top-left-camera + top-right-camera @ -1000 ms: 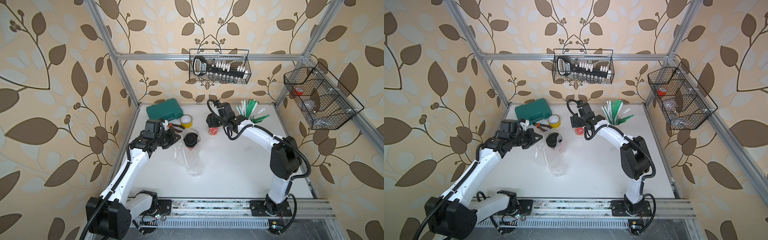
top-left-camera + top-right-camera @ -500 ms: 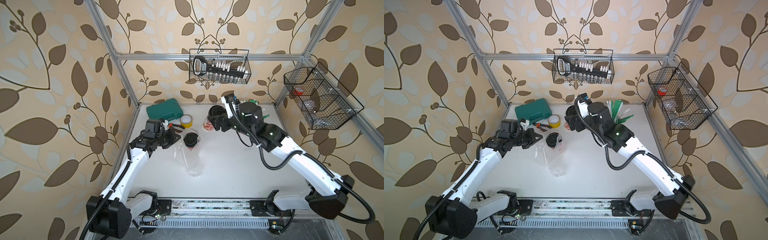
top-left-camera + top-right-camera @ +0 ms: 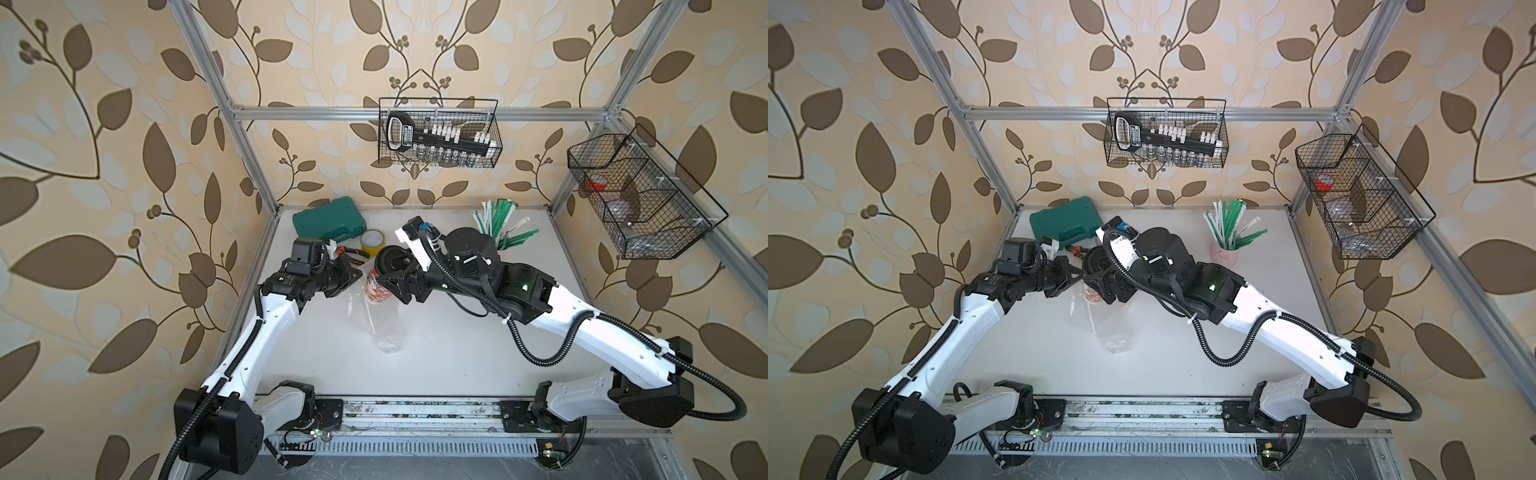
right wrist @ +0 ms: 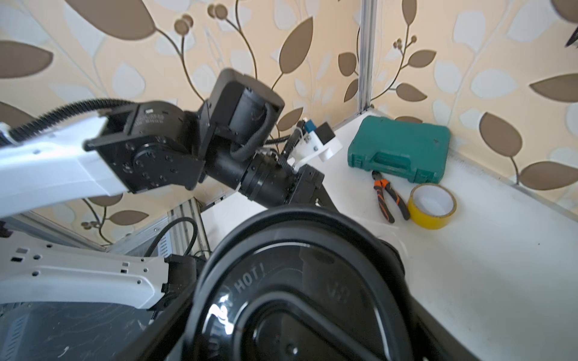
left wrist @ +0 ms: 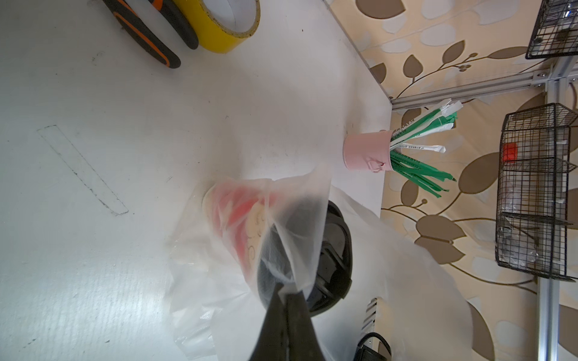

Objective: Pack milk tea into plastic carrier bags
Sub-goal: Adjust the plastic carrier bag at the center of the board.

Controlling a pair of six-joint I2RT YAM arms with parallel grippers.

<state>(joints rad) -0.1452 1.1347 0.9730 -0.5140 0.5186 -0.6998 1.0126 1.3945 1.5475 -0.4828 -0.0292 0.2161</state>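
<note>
Cup [image 3: 377, 289] is hanging tilted at the bag [image 3: 386, 332] mouth, right gripper [image 3: 388, 279] clamping its sides; left gripper [image 5: 286, 293] is pinching the bag rim, jaws closed on it; other cup [image 5: 237, 218] is standing on the table [image 3: 457, 353] inside the bag

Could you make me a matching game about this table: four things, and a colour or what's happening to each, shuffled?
Things:
1. tape roll
2. tool case
3. plastic bag
4. black-lidded cup

Descriptions:
a. green
b. gripped by the right gripper
c. yellow, beside the pliers
d. pinched in the left gripper

Pairs: 1-c, 2-a, 3-d, 4-b
</note>
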